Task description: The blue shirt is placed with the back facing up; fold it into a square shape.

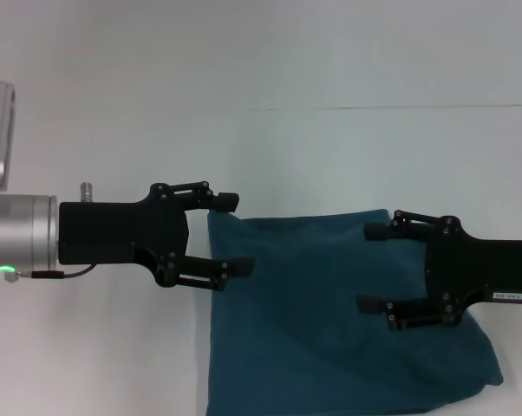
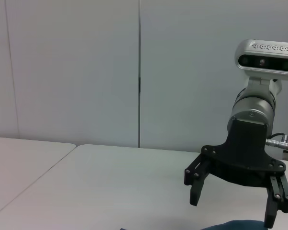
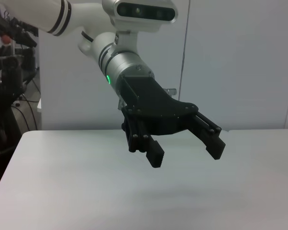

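Blue shirt [image 1: 330, 321] lies flat on the white table [image 1: 330, 69], plain dark teal cloth, already a compact block rather than a spread-out tee, with no sleeves or collar to pick out. It sits low and right of centre in the head view, running off the bottom edge of the picture.

Left gripper [image 1: 235, 234] hangs over the shirt's top left corner, fingers spread wide apart and holding nothing. Right gripper [image 1: 378, 269] hovers over the upper right part of the cloth, fingers also apart, also empty. The wrist views suggest both sit clear above the surface rather than pressed into it.

Handling call: this looks like soft, light cotton, limp, with no stiffness of its own. It should drape and sag the moment it leaves the table, and layers may slide over one another. My pick for a hold would be the two top corners, or the far edge just inside them, pinching through every layer so nothing peels away. A pinch in the middle would likely just bunch it up.

What stays hidden: the near edge of the shirt is cut off, so I cannot say whether the shape is square yet. How many layers are stacked is not readable. The right side bulges unevenly near the bottom corner. The left wrist view catches only a sliver of blue at its lower edge; the right wrist view shows bare table and no cloth.
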{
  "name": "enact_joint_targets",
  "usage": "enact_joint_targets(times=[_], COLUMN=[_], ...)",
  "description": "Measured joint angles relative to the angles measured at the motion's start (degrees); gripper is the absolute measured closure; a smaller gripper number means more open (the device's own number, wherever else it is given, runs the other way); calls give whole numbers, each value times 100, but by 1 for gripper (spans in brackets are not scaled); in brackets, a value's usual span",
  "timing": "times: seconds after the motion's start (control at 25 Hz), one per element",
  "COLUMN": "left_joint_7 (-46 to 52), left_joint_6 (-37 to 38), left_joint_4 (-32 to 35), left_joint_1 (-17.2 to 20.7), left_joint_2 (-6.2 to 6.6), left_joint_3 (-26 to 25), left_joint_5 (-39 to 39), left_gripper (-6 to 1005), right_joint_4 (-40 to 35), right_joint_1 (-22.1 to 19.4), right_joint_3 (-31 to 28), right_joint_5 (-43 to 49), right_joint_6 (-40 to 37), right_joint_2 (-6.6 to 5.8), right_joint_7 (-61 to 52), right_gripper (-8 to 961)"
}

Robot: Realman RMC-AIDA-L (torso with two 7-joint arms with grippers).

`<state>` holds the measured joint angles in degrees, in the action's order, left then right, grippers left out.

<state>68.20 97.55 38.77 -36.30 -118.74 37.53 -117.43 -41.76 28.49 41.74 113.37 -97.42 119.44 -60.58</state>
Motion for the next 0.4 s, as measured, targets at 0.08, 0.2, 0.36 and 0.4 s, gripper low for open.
enact_joint_targets(times=[0.08,0.2,0.36,0.4], left_joint_7=[2,24,50,68], left_joint_6=[0,0,10,15], left_joint_4=[-5,-16,-26,-27], left_joint_1=[0,2,17,18], left_joint_2=[0,0,-8,-9], left_joint_3=[0,0,6,7], left_joint_5=[0,0,0,0], left_gripper=[117,117,116,116], right_joint_4=[3,8,-11,-31], right_joint_1=[-1,-2,-2,0], right_joint_3=[-18,-17,4,4], right_joint_5=[1,15,23,23], right_joint_6=[-34,-58,-82,-96], right_joint_2=[0,-2,-11,-17], right_joint_7=[-3,-7,-146,-208], right_gripper=[29,29,29,29])
